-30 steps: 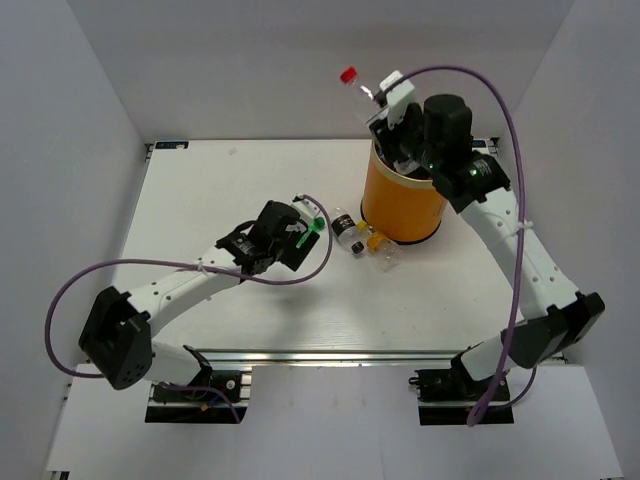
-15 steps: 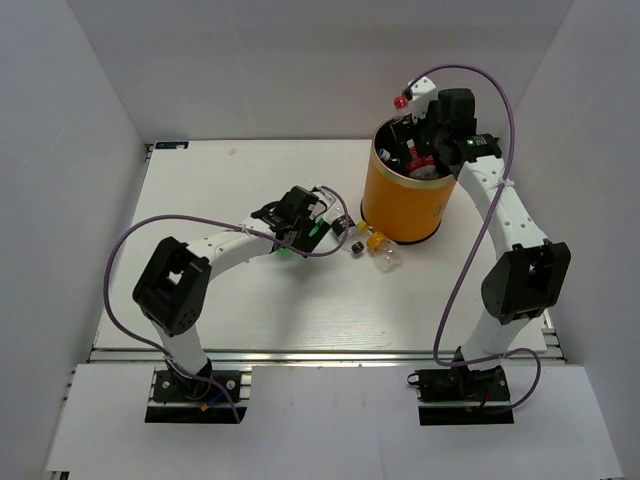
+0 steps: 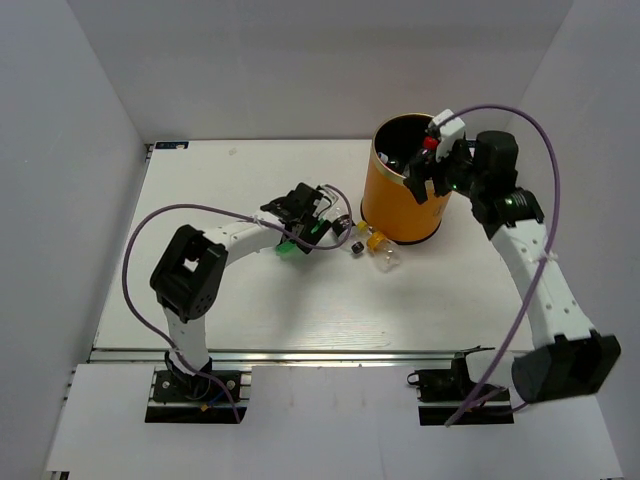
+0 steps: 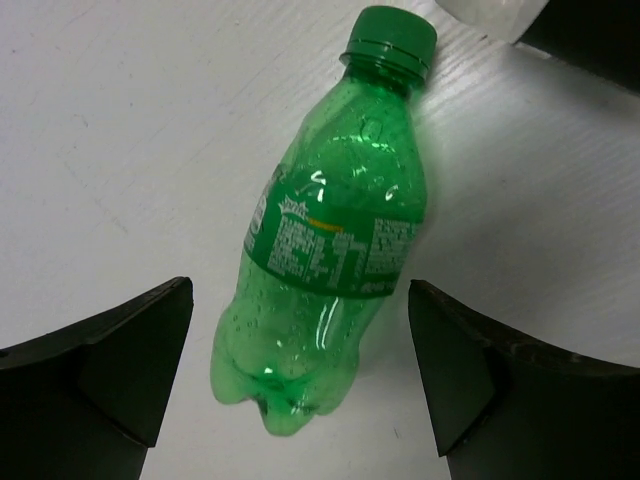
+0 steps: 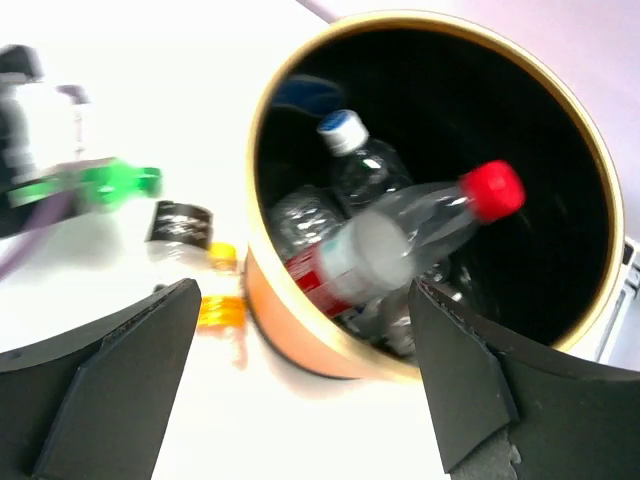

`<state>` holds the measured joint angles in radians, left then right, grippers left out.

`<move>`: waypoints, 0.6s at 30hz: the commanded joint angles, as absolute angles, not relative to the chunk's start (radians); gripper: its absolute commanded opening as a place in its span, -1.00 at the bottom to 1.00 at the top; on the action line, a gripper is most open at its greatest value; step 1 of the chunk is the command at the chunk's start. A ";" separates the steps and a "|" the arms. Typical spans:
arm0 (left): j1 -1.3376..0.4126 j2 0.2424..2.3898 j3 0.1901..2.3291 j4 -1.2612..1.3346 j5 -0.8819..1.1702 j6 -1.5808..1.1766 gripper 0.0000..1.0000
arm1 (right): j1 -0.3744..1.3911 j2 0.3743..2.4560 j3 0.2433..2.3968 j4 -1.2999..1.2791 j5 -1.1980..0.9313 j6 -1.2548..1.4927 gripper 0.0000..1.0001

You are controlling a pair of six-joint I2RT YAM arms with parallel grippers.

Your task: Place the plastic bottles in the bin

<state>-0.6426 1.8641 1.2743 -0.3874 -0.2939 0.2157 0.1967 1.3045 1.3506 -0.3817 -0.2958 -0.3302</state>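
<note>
A green bottle [image 4: 330, 250] lies on the table between the wide-open jaws of my left gripper [image 4: 300, 385]; the fingers do not touch it. In the top view the left gripper [image 3: 305, 228] is over the green bottle [image 3: 290, 243], left of the orange bin [image 3: 395, 205]. My right gripper [image 3: 428, 168] is open at the bin's right rim. A clear bottle with a red cap [image 5: 420, 235] is blurred inside the bin [image 5: 300, 335], free of the right gripper [image 5: 303, 300]. More bottles lie in the bin, one blue-capped [image 5: 345, 135].
Two small bottles lie on the table at the bin's left foot: one black-labelled [image 3: 347, 228] and one yellow-capped [image 3: 380, 245]. They also show in the right wrist view, black [image 5: 180, 222] and yellow [image 5: 220, 310]. White walls close in the back and sides.
My right gripper has come down from above and behind the bin to its right rim; the red-capped bottle it held is now in the bin. My left gripper has shifted right over the green bottle.
</note>
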 commanded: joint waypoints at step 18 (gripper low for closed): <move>-0.647 1.726 1.445 -0.525 -0.122 0.158 -0.74 | 0.195 0.887 0.918 -0.434 -0.460 -0.428 0.20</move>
<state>-0.6361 1.9198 1.3697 -0.5179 -0.2127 0.1902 0.1963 0.9165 0.9558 -0.4152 -0.4473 -0.3870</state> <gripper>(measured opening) 0.574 0.665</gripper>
